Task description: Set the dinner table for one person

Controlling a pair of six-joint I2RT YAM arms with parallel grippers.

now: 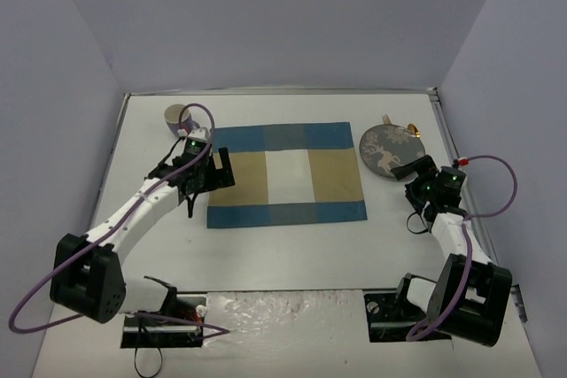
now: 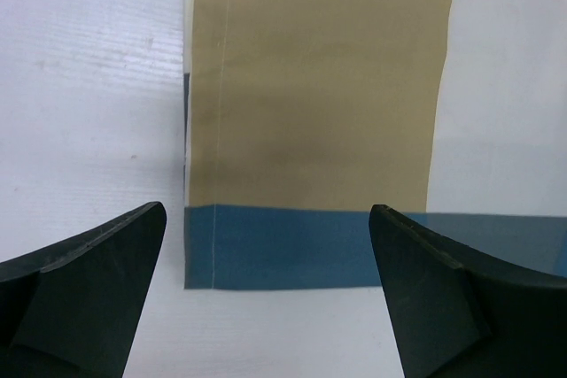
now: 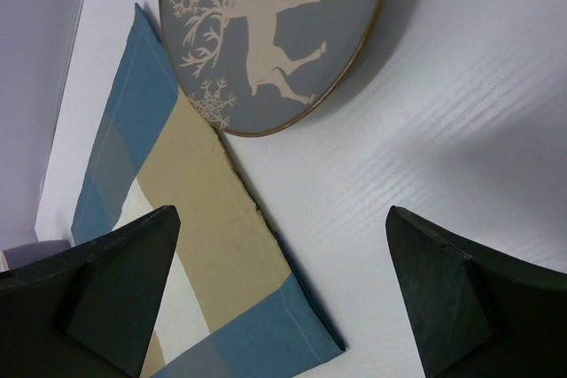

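The white dinner table has a blue-and-tan checked placemat lying flat at its middle. A grey plate with a reindeer print lies right of the placemat, also in the right wrist view. A gold utensil pokes out behind the plate. A lilac mug stands at the back left. My left gripper is open and empty over the placemat's left edge. My right gripper is open and empty just in front of the plate, near the placemat's right edge.
Pale lilac walls enclose the table on three sides. The arm bases stand at the near edge, with purple cables looping beside them. Cut-outs lie in the near table edge.
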